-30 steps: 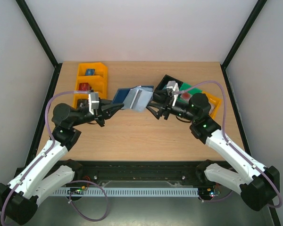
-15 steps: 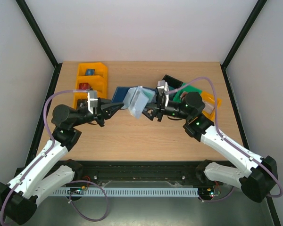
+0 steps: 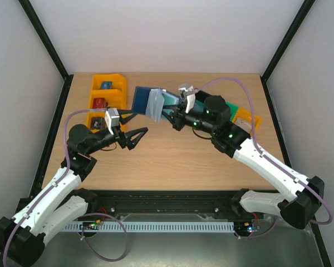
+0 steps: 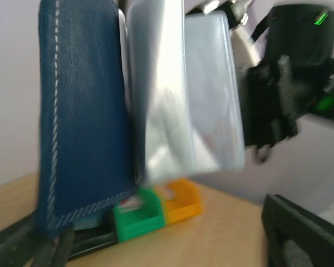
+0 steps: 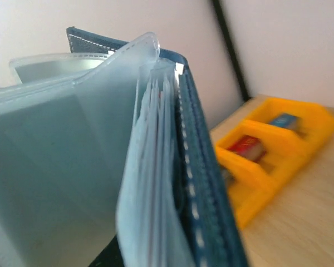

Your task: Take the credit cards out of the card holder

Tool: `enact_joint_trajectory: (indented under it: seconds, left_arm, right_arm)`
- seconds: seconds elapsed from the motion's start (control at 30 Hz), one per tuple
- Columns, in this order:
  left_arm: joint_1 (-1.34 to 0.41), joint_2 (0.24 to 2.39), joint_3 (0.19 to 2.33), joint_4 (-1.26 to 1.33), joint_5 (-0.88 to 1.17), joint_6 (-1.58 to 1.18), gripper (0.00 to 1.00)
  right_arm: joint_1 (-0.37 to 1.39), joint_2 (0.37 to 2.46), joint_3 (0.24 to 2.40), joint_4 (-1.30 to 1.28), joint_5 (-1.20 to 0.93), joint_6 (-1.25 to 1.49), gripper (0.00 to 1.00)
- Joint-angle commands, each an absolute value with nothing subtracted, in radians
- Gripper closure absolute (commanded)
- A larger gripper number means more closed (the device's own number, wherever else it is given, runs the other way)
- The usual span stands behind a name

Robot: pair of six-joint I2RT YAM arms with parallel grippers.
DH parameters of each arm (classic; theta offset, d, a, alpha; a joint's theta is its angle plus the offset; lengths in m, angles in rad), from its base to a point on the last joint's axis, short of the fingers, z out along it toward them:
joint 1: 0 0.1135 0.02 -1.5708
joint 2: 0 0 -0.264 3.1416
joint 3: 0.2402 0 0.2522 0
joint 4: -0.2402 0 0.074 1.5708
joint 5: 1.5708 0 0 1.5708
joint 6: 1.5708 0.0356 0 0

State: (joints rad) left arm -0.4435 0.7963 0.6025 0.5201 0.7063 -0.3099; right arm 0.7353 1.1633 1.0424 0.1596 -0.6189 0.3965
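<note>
Navy item: card holder (image 3: pixel 146 100), opened out and lifted off the table (image 3: pixel 172 161), just right of the orange bin (image 3: pixel 107 92).
Clear plastic: sleeves (image 5: pixel 61 167) fan from the holder. The thin stacked edges between them look like the credit cards (image 5: pixel 156 156), though this is not certain.
Progress: no card shows outside the holder. Judged early, with every card left to draw.
Right gripper (image 3: pixel 169 113): clamped on the holder's side farthest from the bin, arm reaching forward and to its left, wrist raised.
Left gripper (image 3: pixel 140 138): fingers spread wide and holding nothing. It sits nearer the robot than the bin, below the holder and apart from it, forearm low.
</note>
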Motion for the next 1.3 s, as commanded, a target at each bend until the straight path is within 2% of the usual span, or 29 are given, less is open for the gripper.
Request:
enact_joint_trajectory:
  seconds: [0.0,0.13,0.23,0.3,0.4,0.57,0.63,1.07,1.27]
  left_arm:
    - [-0.398,0.762,0.579,0.429,0.546,-0.147,0.01]
    - [-0.357,0.763,0.562,0.411,0.324,-0.086,0.01]
    - [-0.345,0.761,0.55,0.388,0.356,-0.102,0.01]
    - [-0.345,0.758,0.533,0.385,0.413,-0.141,0.01]
    - [-0.345,0.761,0.502,0.395,0.455,-0.231,0.01]
    - [-0.342,0.765,0.477,0.369,0.506,-0.282,0.01]
    - [-0.332,0.758,0.478,0.371,0.535,-0.285,0.01]
    - [-0.294,0.723,0.484,0.461,0.807,-0.325,0.01]
    - [-0.29,0.719,0.488,0.473,0.879,-0.309,0.01]
  right_arm:
    - [0.76,1.223,1.227,-0.273,-0.141,0.342,0.98]
    - [0.81,1.422,1.442,-0.691,0.335,0.391,0.98]
    - [0.813,1.53,1.523,-0.841,0.43,0.404,0.98]
    - [0.812,1.54,1.53,-0.808,0.334,0.365,0.98]
    - [0.813,1.473,1.458,-0.615,0.117,0.305,0.98]
    - [0.813,1.332,1.297,-0.346,-0.375,0.172,0.98]
    - [0.809,1.268,1.234,-0.271,-0.483,0.15,0.98]
    - [0.736,1.171,1.098,-0.155,-0.986,0.035,0.98]
    - [0.704,1.184,1.104,-0.157,-1.07,0.026,0.98]
